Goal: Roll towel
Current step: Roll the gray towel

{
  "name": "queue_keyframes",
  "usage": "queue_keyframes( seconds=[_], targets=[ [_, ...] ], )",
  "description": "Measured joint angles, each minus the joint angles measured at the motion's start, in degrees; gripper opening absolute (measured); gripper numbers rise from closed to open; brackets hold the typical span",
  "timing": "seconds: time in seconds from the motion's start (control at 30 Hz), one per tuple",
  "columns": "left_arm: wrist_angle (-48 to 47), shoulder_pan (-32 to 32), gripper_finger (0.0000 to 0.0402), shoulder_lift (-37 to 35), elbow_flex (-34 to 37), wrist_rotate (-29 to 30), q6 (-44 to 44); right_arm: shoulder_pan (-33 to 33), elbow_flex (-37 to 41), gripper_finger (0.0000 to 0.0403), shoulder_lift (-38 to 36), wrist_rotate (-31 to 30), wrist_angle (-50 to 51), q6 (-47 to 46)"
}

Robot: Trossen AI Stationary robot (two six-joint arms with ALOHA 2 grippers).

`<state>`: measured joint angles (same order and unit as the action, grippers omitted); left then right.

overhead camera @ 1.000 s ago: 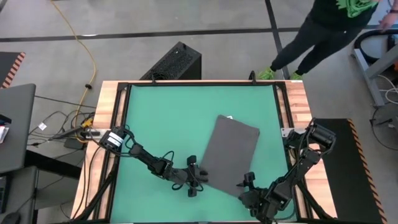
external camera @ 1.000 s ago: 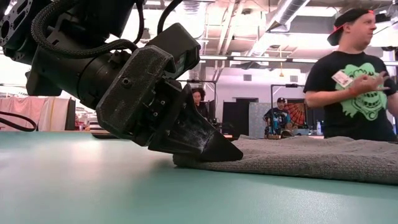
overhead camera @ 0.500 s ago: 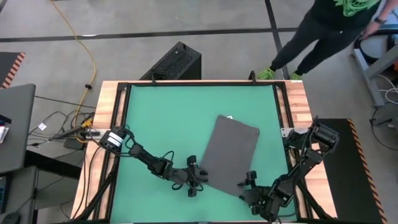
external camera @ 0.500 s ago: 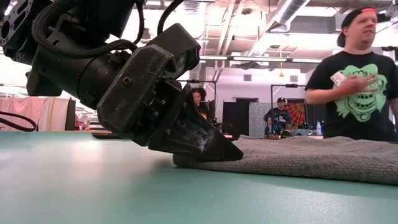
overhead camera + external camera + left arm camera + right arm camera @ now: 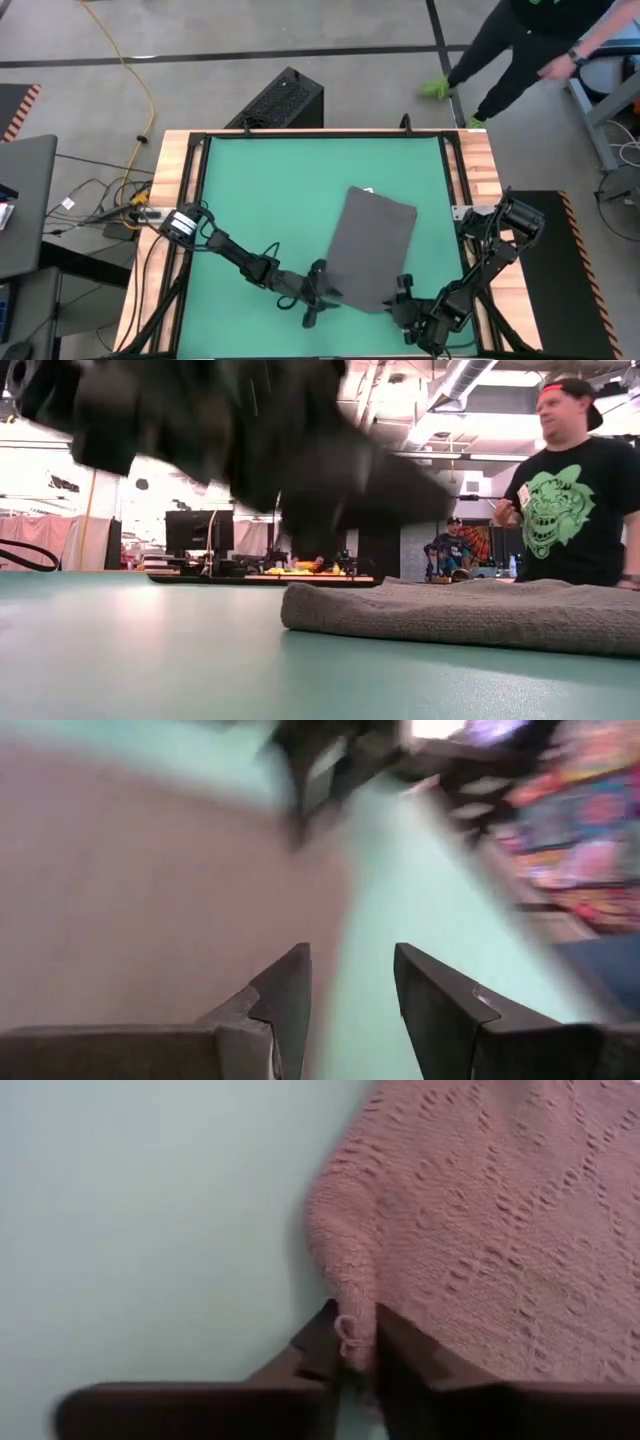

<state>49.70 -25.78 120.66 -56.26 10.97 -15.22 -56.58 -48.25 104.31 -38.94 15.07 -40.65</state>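
towel (image 5: 371,248) on table (image 5: 270,190) | left pincer (image 5: 322,292), right pincer (image 5: 392,302) at its near corners

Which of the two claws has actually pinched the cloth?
The right gripper, at the near right corner of the towel: its fingers are closed on a fold of the corner. The left gripper has its fingers apart, with nothing between them.

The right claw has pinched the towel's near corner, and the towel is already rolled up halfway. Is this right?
Not quite. In the high view the towel lies flat, not rolled at all. The right claw does pinch its corner, as the right wrist view shows.
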Motion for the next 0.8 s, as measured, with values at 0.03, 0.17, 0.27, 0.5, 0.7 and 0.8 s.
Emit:
queue_keyframes(
  seconds=[0.03, 0.17, 0.27, 0.5, 0.7, 0.8],
  targets=[
    [-0.13, -0.1, 0.0132, -0.85, -0.73, -2.75, 2.07, 0.0, 0.0, 0.0059, 0.0, -0.1, -0.01, -0.99],
    [-8.91, -1.02, 0.0132, -4.39, -2.74, -8.75, 13.41, -0.9, 0.08, 0.002, 0.02, -0.69, -0.99, -1.27],
    [-22.41, -2.17, 0.0132, -6.52, -4.28, -1.54, 20.55, -1.92, 0.11, 0.0028, 0.09, -1.93, -1.79, -1.35],
    [-47.83, -2.82, 0.0154, -6.93, -10.75, 5.79, 29.03, -2.86, 0.11, 0.0021, 0.1, -2.94, -2.03, -2.91],
    [-52.63, -1.65, 0.0193, -7.04, -12.97, 8.81, 30.53, -2.76, 0.11, 0.0028, 0.09, -2.95, -2.1, -2.94],
    [-51.66, -1.44, 0.0199, -7.04, -12.5, 6.67, 32.0, -2.67, 0.09, 0.0028, 0.09, -2.93, -2.17, -3.06]
  ],
)
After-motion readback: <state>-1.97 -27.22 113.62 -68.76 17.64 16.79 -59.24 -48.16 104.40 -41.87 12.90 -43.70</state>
